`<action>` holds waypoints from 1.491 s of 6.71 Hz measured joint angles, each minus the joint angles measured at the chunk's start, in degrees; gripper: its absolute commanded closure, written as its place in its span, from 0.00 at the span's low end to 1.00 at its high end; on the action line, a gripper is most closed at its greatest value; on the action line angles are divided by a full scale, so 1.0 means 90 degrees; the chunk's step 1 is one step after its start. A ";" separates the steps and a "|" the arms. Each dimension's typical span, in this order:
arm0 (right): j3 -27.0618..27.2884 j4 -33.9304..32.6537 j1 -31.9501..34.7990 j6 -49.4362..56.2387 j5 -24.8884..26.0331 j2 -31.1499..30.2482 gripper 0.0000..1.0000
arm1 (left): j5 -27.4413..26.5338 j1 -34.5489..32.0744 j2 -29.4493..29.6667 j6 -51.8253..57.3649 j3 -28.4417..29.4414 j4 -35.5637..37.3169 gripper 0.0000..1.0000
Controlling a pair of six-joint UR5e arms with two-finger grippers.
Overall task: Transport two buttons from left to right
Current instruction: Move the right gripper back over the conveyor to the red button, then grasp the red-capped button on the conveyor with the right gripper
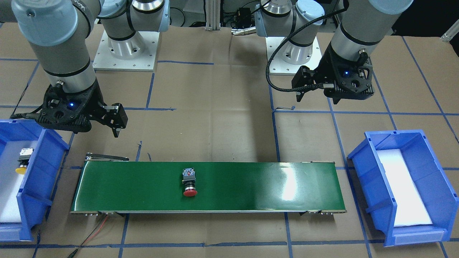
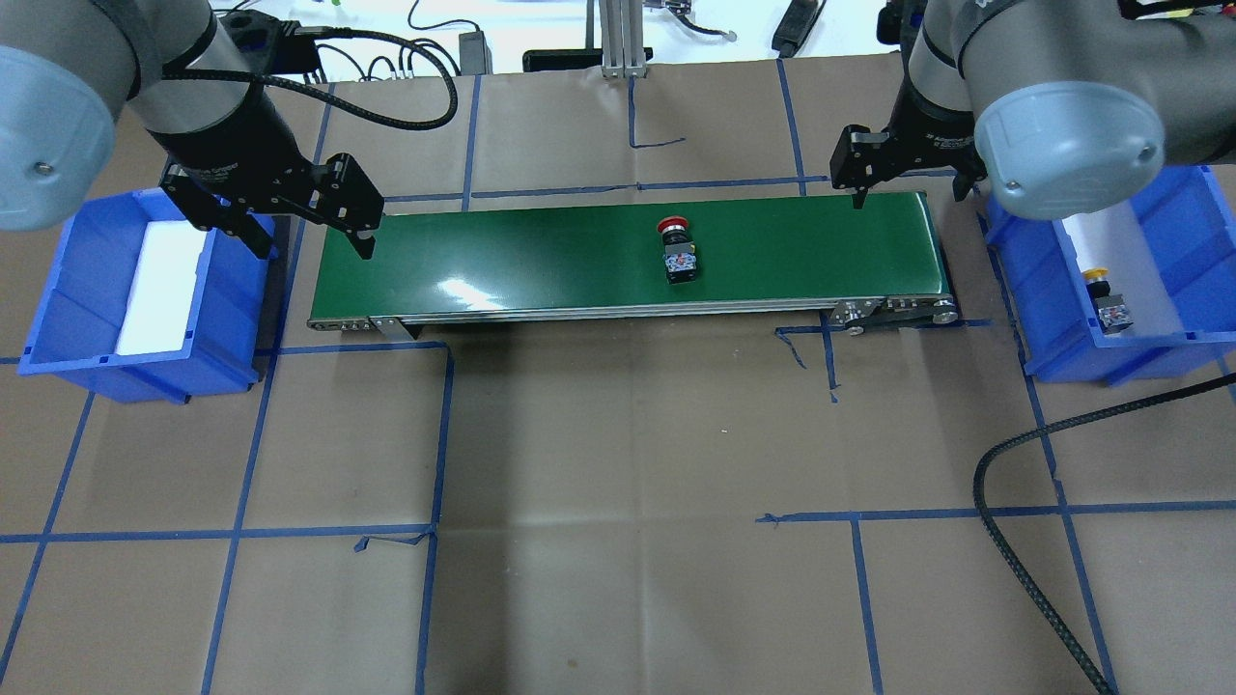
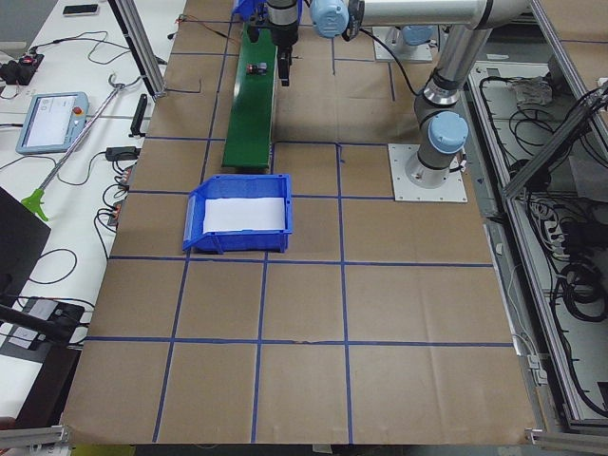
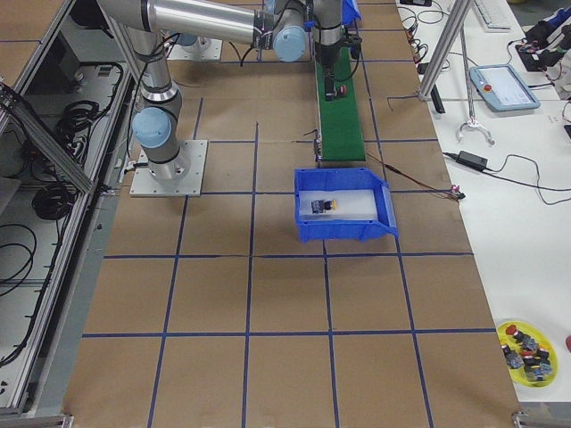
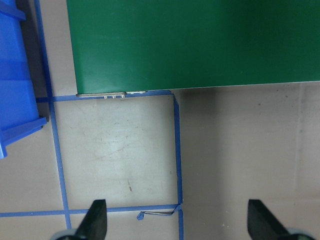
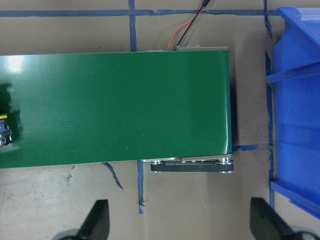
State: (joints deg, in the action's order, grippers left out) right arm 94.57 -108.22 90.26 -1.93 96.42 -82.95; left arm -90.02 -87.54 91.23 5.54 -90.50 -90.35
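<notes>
The right wrist view crops the red button point(image 6: 3, 132).

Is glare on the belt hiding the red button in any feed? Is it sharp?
No. Front-facing view: a glare patch lies on the green conveyor belt toward the robot's left, clear of the red button, which looks sharp. Overhead view: a smaller sheen, also clear of it. Exterior left view: the button is too small for detail. Right wrist view: it is cropped at the frame's edge.

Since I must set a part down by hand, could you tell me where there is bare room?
The green belt is bare both sides of the red button; the left bin holds only its white pad. Crowded: belt ends by the left gripper and right gripper, right bin with yellow button.
</notes>
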 measured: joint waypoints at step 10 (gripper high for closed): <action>-0.0139 -0.1152 0.0182 -0.0264 -0.1080 0.1515 0.00 | 0.0056 0.0000 0.0000 -0.0007 0.0007 0.0000 0.00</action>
State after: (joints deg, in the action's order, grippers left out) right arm 93.32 -118.58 91.91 -4.30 86.70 -69.31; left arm -89.52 -87.54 91.23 5.48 -90.44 -90.35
